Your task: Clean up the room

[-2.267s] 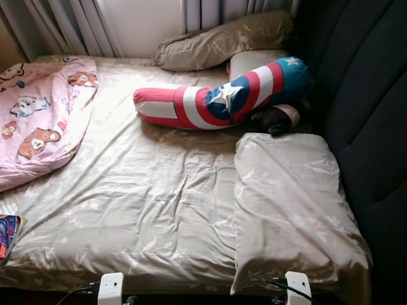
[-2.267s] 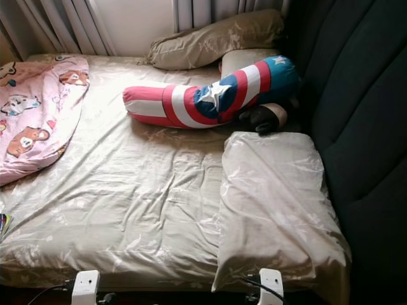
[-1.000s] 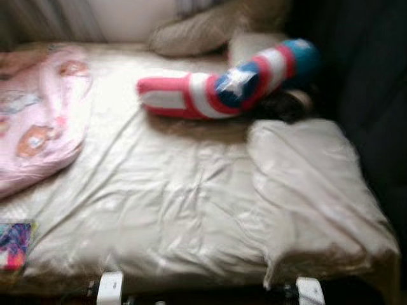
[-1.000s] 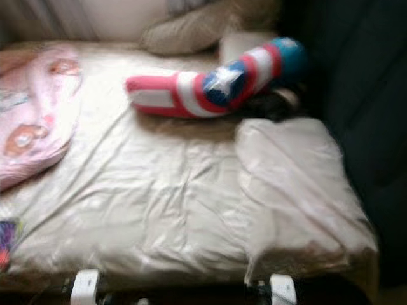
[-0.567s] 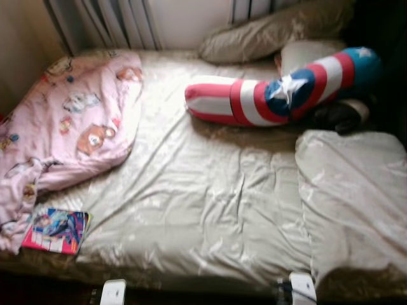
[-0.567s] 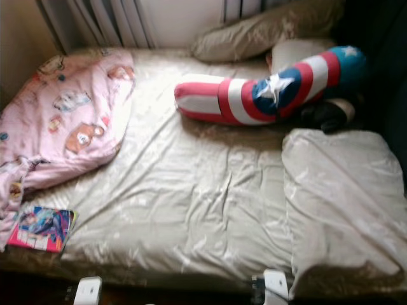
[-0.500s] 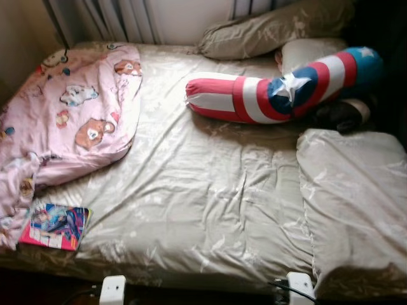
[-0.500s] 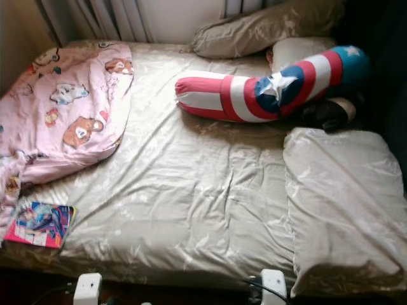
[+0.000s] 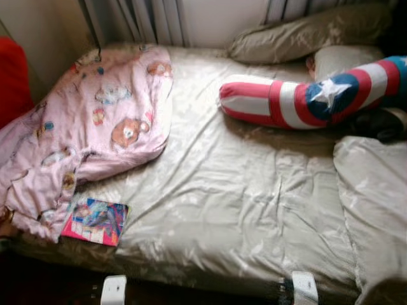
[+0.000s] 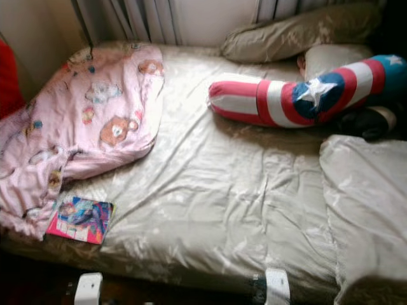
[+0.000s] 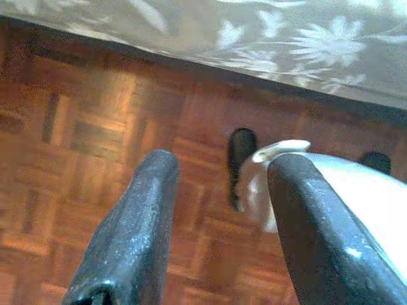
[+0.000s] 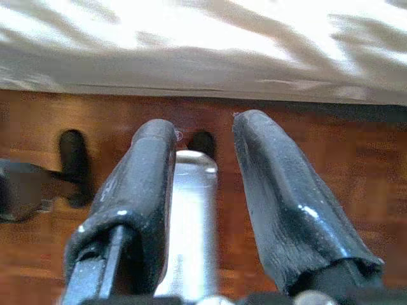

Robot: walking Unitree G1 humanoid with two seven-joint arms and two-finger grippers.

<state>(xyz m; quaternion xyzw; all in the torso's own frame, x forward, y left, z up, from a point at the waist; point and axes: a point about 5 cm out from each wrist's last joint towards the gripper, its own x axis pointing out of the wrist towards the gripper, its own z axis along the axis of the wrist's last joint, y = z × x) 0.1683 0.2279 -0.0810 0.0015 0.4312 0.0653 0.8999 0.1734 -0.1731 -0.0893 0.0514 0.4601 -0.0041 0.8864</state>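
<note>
A pink blanket (image 9: 95, 121) printed with bears lies crumpled over the left part of the bed (image 9: 254, 210). A colourful magazine (image 9: 95, 221) rests flat on the beige sheet at the front left, just below the blanket's edge. A long red, white and blue bolster with a star (image 9: 305, 101) lies across the far right. My left gripper (image 11: 219, 168) hangs open over parquet floor beside the bed's edge, holding nothing. My right gripper (image 12: 203, 127) also hangs open low by the bed's side, with a silver part of my own body behind its fingers.
Beige pillows lie at the back right (image 9: 305, 35) and front right (image 9: 375, 203). A small dark object (image 9: 381, 124) sits beside the bolster. Curtains (image 9: 146, 19) hang behind the bed, and something red (image 9: 13, 76) stands at the far left. Parquet floor (image 11: 95, 127) runs along the bed.
The camera has swung left: the blanket, the magazine and the red thing now show further in, and the right pillow has slid to the edge. Nothing on the bed moved.
</note>
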